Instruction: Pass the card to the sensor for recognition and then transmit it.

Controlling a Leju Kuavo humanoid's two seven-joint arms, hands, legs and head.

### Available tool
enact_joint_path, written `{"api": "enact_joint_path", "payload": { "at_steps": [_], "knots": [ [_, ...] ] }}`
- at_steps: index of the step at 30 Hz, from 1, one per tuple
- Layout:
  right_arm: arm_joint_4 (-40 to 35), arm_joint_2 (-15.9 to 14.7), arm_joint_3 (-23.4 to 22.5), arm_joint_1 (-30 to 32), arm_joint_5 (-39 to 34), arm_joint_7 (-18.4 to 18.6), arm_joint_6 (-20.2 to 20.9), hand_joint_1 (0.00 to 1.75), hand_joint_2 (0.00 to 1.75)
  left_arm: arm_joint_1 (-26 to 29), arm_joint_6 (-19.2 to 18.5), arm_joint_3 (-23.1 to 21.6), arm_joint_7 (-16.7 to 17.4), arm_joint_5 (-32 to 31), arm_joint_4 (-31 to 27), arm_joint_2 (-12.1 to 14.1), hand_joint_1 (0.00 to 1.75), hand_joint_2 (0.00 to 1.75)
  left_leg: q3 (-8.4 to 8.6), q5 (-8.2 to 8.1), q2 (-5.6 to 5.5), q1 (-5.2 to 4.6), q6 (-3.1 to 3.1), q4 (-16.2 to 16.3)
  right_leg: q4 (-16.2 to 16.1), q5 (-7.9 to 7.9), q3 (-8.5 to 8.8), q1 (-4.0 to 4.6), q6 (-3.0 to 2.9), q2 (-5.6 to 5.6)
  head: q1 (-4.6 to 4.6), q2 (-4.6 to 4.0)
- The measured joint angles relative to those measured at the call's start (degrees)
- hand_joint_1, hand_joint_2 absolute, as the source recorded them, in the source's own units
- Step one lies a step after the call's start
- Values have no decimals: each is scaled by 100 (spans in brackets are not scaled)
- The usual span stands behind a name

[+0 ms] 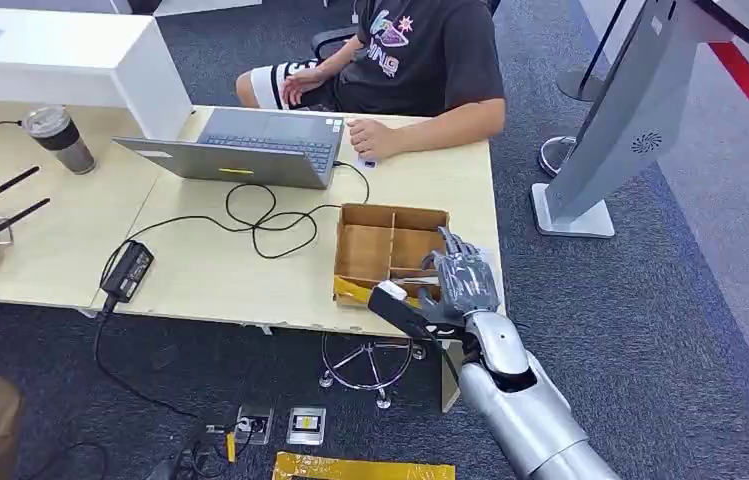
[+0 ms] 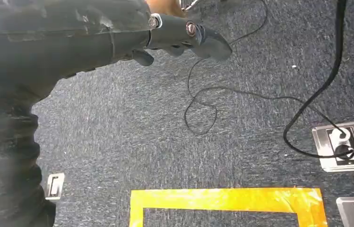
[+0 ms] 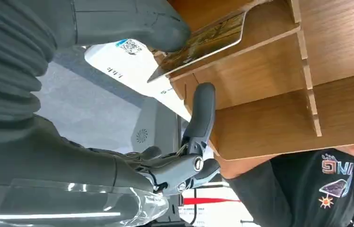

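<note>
A gold-brown card (image 3: 203,40) leans tilted in a compartment of the wooden divided box (image 1: 390,245) at the table's right front corner, one corner sticking out over the box wall. My right hand (image 1: 455,285) is at the box's near right side. Its thumb (image 3: 132,26) rests on the card, while a dark finger (image 3: 202,113) stands apart from it below the box wall (image 3: 260,94). My left hand (image 2: 179,35) hangs over the carpet and holds nothing, its fingers loosely apart.
A person (image 1: 420,60) sits behind the table (image 1: 220,270) with a hand by the laptop (image 1: 250,150). Black cables (image 1: 260,215), a power brick (image 1: 128,270) and a cup (image 1: 60,140) lie on the tabletop. A grey standing kiosk (image 1: 630,120) rises at the right. White paper (image 3: 118,66) lies beside the box.
</note>
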Motion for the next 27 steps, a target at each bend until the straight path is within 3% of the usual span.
{"api": "enact_joint_path", "payload": {
  "at_steps": [3,5,6,8,11,27],
  "knots": [
    [33,0,0,-5,0,0,-7,96,175,-9,-9,0,0,-9,0,0,0,175,0,0,0,0,0,0,0,0,0,0,0,0,2,0],
    [59,0,0,-13,0,0,-9,122,175,-17,-13,0,-2,-11,0,0,0,175,0,0,0,0,0,0,0,0,0,0,0,0,0,2],
    [68,0,0,-14,0,0,-9,150,175,-19,-13,0,0,-13,0,0,0,175,0,0,0,0,0,0,0,0,0,0,0,0,2,0],
    [89,0,0,-16,-2,0,-9,150,175,-19,-13,0,-2,-13,0,0,0,175,0,0,0,0,0,0,0,0,0,0,0,0,0,0],
    [122,0,0,-20,-2,-2,-11,173,175,-19,-13,0,0,-13,0,0,0,175,0,0,0,0,0,0,0,0,0,0,0,0,2,0],
    [291,0,0,-63,-2,-46,-120,175,175,-21,-13,0,0,-13,0,0,0,175,0,0,0,0,0,0,0,0,0,0,0,0,0,0]
  ]
}}
